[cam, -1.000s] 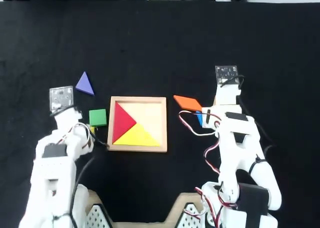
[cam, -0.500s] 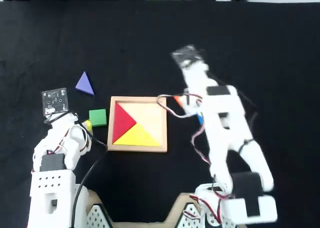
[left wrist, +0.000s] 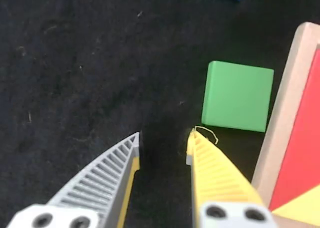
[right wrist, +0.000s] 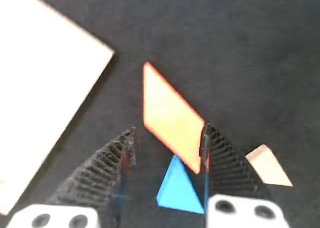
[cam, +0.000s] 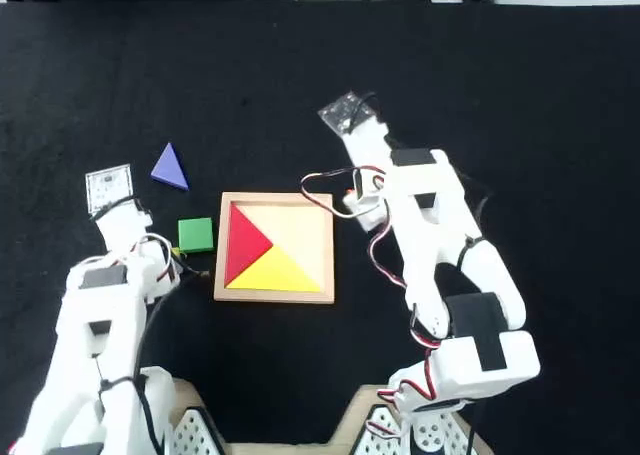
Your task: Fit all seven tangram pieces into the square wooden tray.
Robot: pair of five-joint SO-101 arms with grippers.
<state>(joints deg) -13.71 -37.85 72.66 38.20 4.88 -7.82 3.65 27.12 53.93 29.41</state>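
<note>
The square wooden tray (cam: 322,247) holds a red triangle (cam: 245,243) and a yellow triangle (cam: 272,273); the rest of its floor is bare. A green square (cam: 195,235) lies just left of it, with a purple triangle (cam: 169,166) farther back. My left gripper (left wrist: 165,136) is open and empty on the black mat, close to the green square (left wrist: 237,95) and the tray's rim (left wrist: 282,123). My right gripper (right wrist: 168,133) is open, its fingers on either side of the orange parallelogram (right wrist: 170,115). A blue triangle (right wrist: 177,188) and a tan piece (right wrist: 270,168) lie beside it.
The right arm (cam: 425,215) leans over the mat right of the tray and hides most of the pieces there. The left arm (cam: 110,275) stands left of the green square. Black mat stretches open behind and to the far right.
The right arm has swung left and farther back, so its gripper is now over the orange parallelogram near the tray's right corner. The left arm shifted slightly; no piece has moved.
</note>
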